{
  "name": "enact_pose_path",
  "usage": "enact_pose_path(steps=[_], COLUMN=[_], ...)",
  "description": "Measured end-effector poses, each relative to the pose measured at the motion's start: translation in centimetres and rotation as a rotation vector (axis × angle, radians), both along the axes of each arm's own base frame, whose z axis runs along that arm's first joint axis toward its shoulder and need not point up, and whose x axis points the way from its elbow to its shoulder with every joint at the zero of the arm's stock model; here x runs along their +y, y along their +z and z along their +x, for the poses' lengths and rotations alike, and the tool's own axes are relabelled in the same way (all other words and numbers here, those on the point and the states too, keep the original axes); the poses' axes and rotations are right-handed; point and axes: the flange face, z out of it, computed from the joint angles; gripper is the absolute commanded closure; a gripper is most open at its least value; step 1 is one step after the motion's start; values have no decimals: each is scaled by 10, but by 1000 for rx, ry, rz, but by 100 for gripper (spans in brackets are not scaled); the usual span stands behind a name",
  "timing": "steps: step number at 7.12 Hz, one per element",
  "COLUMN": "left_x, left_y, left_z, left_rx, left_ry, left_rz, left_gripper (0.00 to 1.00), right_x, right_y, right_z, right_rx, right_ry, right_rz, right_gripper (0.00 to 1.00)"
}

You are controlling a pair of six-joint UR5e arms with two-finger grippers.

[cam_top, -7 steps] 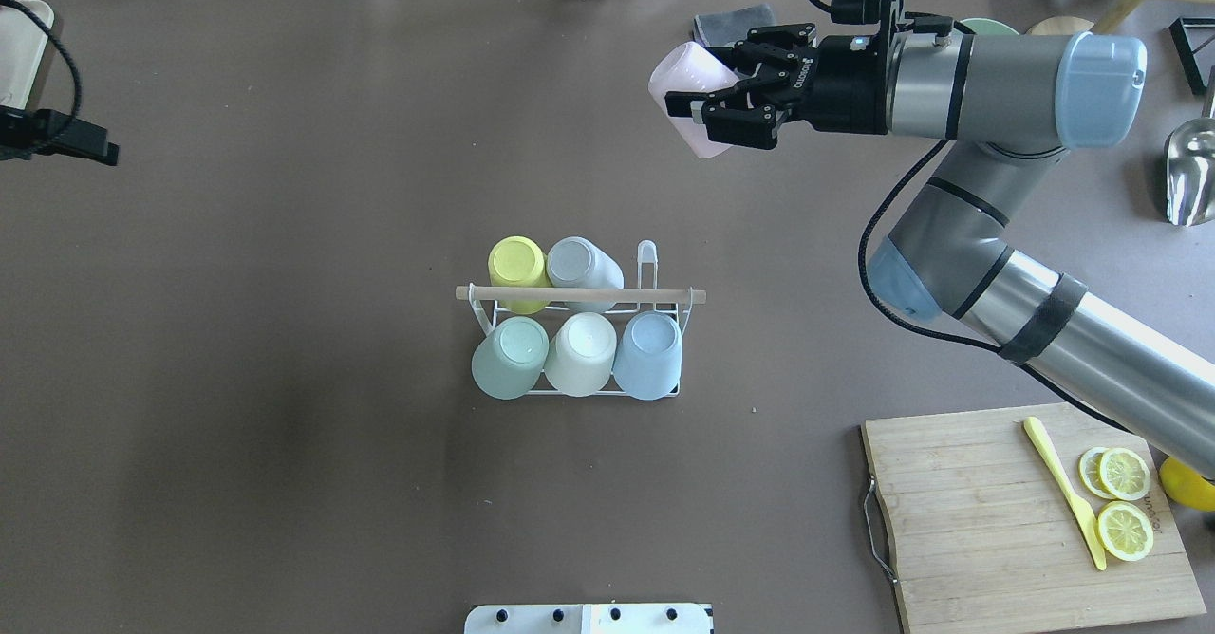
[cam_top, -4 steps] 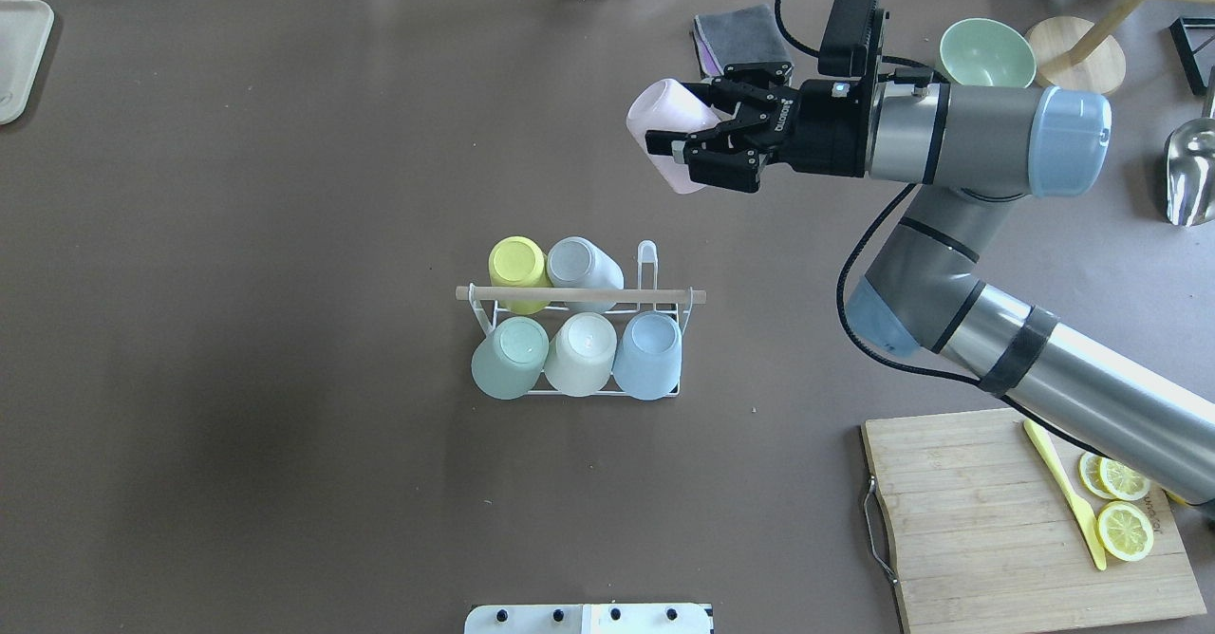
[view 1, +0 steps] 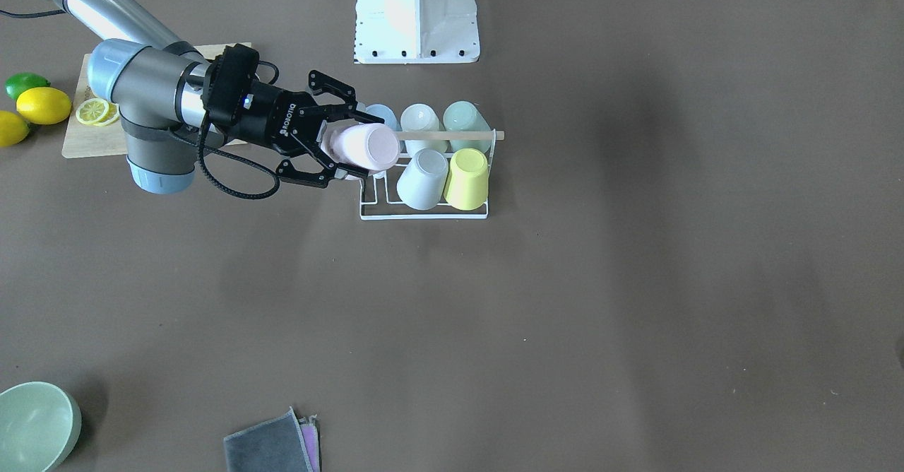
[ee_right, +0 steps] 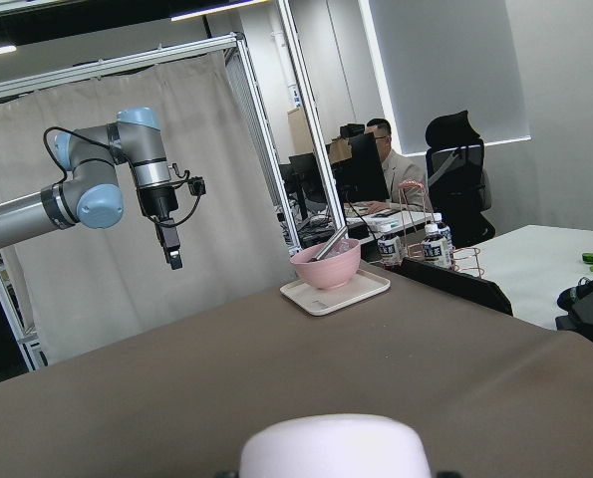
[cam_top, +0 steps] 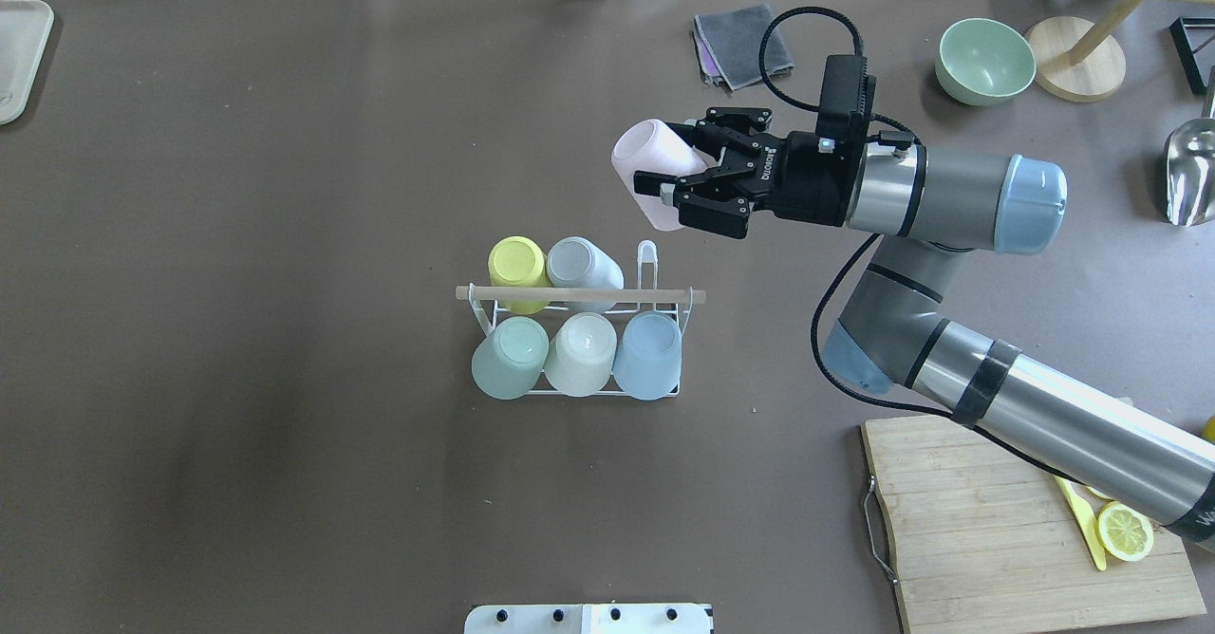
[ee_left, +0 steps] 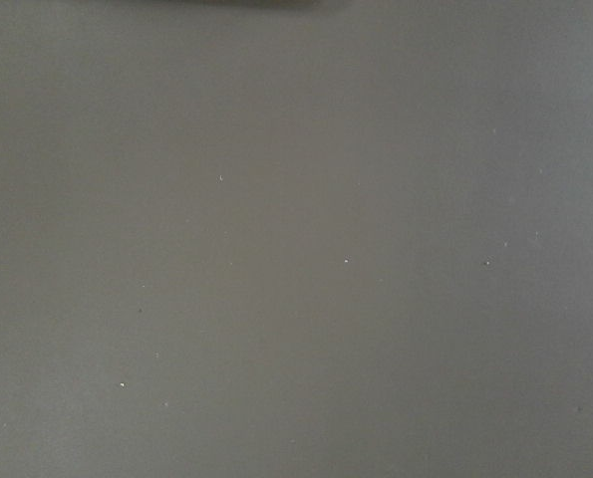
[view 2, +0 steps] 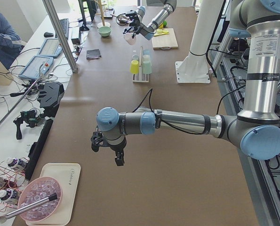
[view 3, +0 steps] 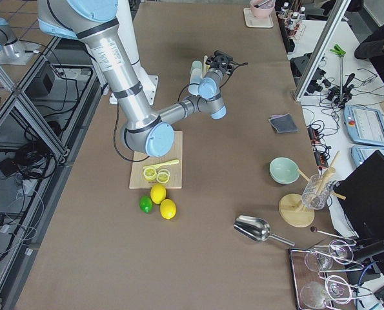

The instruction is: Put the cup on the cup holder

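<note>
One pink cup is lying clamped in the right gripper, its mouth hidden; the left gripper is open and empty.

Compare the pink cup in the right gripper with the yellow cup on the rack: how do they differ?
The pink cup is clamped in the right gripper, clear of the cup holder; the yellow cup sits on it. The pink cup lies tilted sideways, base away from the gripper; the yellow cup stands upside down, base up. Both are plain handleless tumblers.
</note>
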Motion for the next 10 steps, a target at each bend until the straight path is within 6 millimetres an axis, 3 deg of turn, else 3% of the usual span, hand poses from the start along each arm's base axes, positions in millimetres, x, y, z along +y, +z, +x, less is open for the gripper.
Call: enact_pose_path(steps=[2, 4, 6, 10], left_x=[29, 45, 44, 47], left_y=[25, 39, 43, 42], left_z=[-5, -15, -17, -18], left_rx=[1, 3, 3, 2], left_ry=[3, -19, -23, -28], left_rz=[-20, -39, -49, -53], left_gripper=[1, 1, 1, 1], right_x=[3, 2, 0, 13], right_y=[12, 9, 6, 21], right_z=[-7, -21, -45, -62], right_rx=[-52, -66, -67, -85], right_ry=[6, 6, 8, -14], right_rz=[15, 11, -10, 2], right_gripper=[100, 100, 100, 100])
